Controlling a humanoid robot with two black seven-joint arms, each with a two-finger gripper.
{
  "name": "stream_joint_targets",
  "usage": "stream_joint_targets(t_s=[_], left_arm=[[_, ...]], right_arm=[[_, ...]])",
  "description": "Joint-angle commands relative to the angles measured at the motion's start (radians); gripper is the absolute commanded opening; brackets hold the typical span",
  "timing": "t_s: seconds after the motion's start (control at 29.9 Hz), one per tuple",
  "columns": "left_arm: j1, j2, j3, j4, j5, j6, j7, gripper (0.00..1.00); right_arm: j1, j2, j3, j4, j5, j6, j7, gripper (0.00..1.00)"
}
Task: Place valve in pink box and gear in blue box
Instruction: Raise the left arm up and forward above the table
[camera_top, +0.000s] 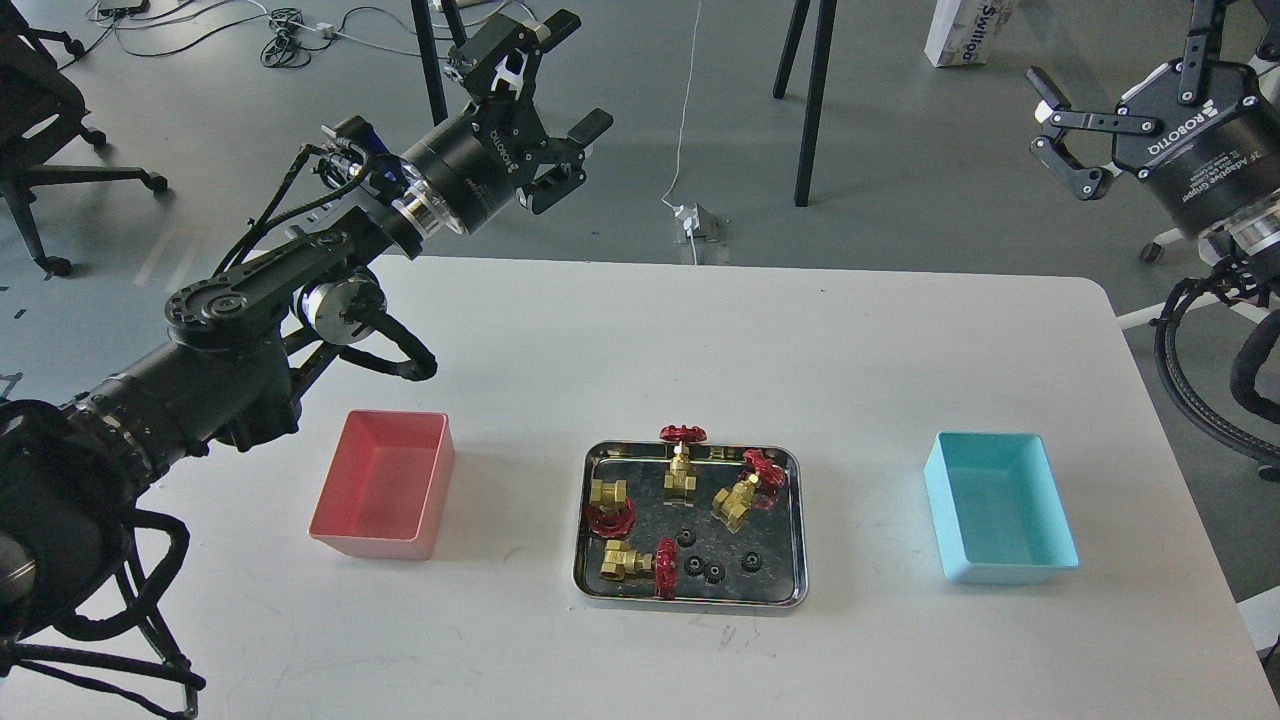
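Several brass valves with red handwheels lie in a shiny steel tray (590, 520) at the table's middle front; one valve (682, 460) lies at the tray's back. Several tiny black gears lie in the tray's front half, one gear (751, 562) nearest the right. The pink box (383, 496) sits left of the tray and shows nothing inside. The blue box (1000, 505) sits to the right, also with nothing inside. My left gripper (572, 75) hovers high above the table's far left edge, open and holding nothing. My right gripper (1048, 115) hangs open beyond the far right corner.
The white table (640, 340) has bare surface behind and in front of the tray. Beyond it are stand legs (808, 100), floor cables and a power adapter (695, 222). An office chair (40, 150) stands at the far left.
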Motion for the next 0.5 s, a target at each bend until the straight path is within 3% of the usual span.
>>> stream_joint_targets(t_s=[0.0,0.27,0.47], left_arm=[[-0.009,-0.011,-0.052,-0.001,-0.016,0.000,0.000,1.00],[0.000,-0.018,-0.174,0.005,-0.152,0.000,0.000,1.00],[0.102,-0.047,-0.199,-0.015,-0.238,0.000,0.000,1.00]], right_arm=[[-0.001,-0.007,0.008,0.001,0.009,-0.001,0.000,0.99],[-0.002,-0.010,0.019,0.007,0.010,-0.004,0.000,0.99],[-0.002,-0.010,0.031,0.007,0.012,-0.005,0.000,0.99]])
